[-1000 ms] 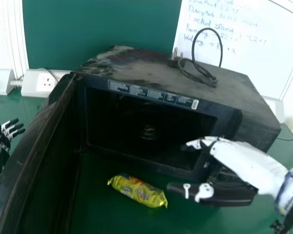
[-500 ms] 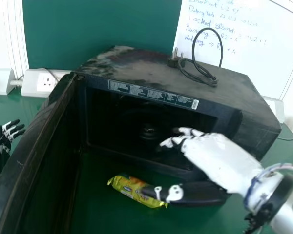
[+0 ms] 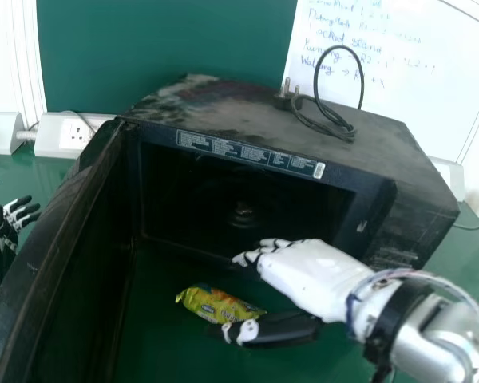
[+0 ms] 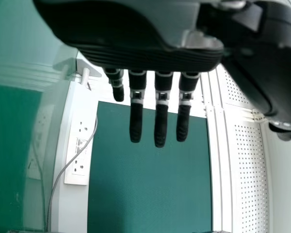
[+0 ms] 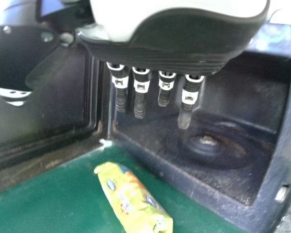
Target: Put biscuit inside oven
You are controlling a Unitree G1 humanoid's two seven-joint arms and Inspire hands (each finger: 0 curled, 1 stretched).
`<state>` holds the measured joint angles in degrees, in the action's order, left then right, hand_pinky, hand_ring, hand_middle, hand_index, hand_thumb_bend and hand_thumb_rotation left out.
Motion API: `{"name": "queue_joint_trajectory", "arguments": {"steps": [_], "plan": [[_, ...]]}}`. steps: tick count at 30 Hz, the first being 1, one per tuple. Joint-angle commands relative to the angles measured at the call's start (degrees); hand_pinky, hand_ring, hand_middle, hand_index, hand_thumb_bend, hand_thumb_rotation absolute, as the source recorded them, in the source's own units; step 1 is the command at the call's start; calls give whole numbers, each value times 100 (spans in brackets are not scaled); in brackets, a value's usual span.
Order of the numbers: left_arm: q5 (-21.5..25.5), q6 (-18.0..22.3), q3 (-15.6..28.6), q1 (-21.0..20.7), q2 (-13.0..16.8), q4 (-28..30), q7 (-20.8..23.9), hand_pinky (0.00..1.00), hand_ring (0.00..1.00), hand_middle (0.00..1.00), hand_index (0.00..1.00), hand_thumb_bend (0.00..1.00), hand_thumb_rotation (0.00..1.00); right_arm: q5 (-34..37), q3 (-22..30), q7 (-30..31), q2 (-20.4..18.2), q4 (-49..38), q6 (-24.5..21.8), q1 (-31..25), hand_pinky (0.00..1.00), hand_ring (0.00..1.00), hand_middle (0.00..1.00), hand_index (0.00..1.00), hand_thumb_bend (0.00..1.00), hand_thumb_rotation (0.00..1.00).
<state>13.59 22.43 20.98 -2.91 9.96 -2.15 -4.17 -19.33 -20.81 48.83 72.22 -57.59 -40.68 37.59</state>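
In the head view my right hand [image 3: 303, 278] hovers over the biscuit's right end, fingers straight towards the oven opening, thumb low on the near side of the pack. The yellow biscuit pack [image 3: 214, 303] lies on the green table in front of the black oven [image 3: 279, 120], partly hidden by that hand. From the right wrist camera, the right hand [image 5: 141, 87] has its fingers extended, and the biscuit pack [image 5: 133, 199] lies outside the oven cavity [image 5: 233, 160]. My left hand [image 3: 6, 231], at the far left, also shows straight fingers in its wrist view [image 4: 161, 111].
The oven door [image 3: 56, 239] stands open on the left, reaching towards the near edge. A coiled cable with a plug [image 3: 327, 116] rests on the oven's top. Behind are a socket strip [image 3: 72, 136] and a whiteboard [image 3: 399, 64].
My right hand has moved left and nearer the camera, its thumb sweeping across the pack's right end to the near side. The biscuit and left hand have kept their places.
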Motion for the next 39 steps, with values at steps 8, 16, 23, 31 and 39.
{"name": "queue_joint_trajectory", "arguments": {"steps": [8,16,23,31,39], "plan": [[-21,-47,-20,60,10,113,12,63,68,69,73,52,50,-1177,-512,669,-791,530,168,72,81,89,92,95,92,36],[25,-110,-8,61,1,152,5,63,68,69,73,52,50,-1822,-432,944,-1348,852,673,-191,85,91,93,96,92,35],[-47,-81,-7,63,23,138,6,63,68,69,72,52,51,-2214,-209,968,-1740,966,1119,-544,83,89,92,94,95,31],[-49,-77,-4,56,19,138,15,63,68,69,72,51,51,-2542,-114,1285,-1986,1071,1636,-712,84,89,92,94,98,30],[-27,-93,-4,58,36,158,-14,63,68,69,72,51,51,-3144,-181,1833,-2284,1142,1997,-751,83,88,91,91,100,30]]}}
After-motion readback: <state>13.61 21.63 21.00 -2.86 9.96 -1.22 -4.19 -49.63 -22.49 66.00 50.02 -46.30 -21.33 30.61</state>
